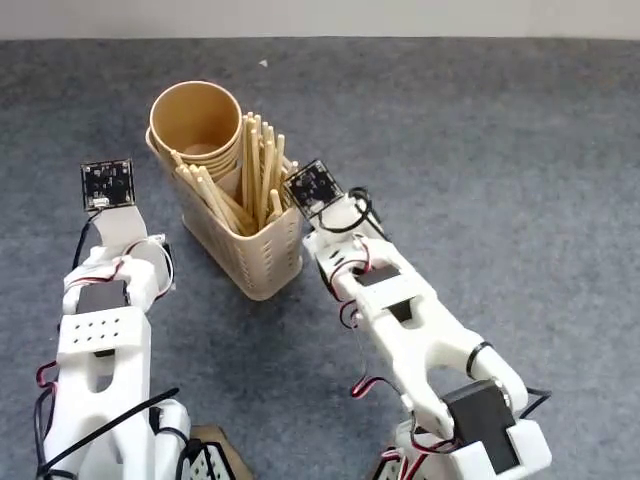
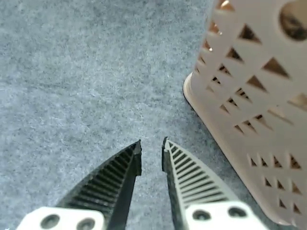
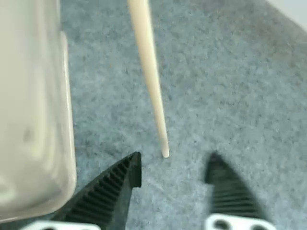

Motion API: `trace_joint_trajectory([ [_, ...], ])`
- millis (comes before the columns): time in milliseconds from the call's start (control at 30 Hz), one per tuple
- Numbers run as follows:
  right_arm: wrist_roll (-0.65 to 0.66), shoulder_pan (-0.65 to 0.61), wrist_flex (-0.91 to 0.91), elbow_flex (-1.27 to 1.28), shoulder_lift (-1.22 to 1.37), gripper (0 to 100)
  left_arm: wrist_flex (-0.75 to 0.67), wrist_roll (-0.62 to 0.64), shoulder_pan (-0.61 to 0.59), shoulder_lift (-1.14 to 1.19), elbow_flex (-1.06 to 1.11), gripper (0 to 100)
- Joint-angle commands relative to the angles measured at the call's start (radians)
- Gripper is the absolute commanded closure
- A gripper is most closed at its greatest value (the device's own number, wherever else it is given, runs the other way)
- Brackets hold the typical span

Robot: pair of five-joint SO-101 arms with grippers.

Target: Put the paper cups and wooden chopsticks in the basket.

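Barely parted left hand (image 2: 151, 146) and wide-open right hand (image 3: 172, 165), both empty, flank one basket (image 1: 262, 255) holding stacked cups (image 1: 195, 115) and roughly a dozen chopsticks (image 1: 262, 170).

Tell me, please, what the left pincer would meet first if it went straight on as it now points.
Probably the grey carpet; the left pincer aims at it, and the basket stands beside that line, though depth is unclear.

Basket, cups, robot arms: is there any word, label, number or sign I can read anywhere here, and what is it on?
No readable text anywhere.
The basket, paper cups and wooden chopsticks look unprinted.
The circuit board on each wrist carries markings too small to read.
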Motion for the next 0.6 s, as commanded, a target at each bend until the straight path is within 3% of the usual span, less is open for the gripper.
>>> trace_joint_trajectory([
  [0,0.003,0.085,-0.015,-0.028,-0.094,99.7,0.000,-0.008,-0.012,-0.025,-0.007,90],
  [100,-0.043,0.139,0.004,0.015,-0.234,99.3,-0.006,-0.008,-0.012,-0.025,-0.005,90],
  [267,-0.293,0.219,0.062,0.122,-0.516,99.3,-0.091,-0.008,-0.012,-0.025,0.041,90],
  [467,-0.233,0.062,0.101,0.248,-0.627,98.7,-0.107,-0.008,-0.010,-0.025,0.051,90],
  [567,-0.163,0.004,0.101,0.272,-0.590,91.3,-0.107,-0.008,-0.010,-0.025,0.051,90],
])
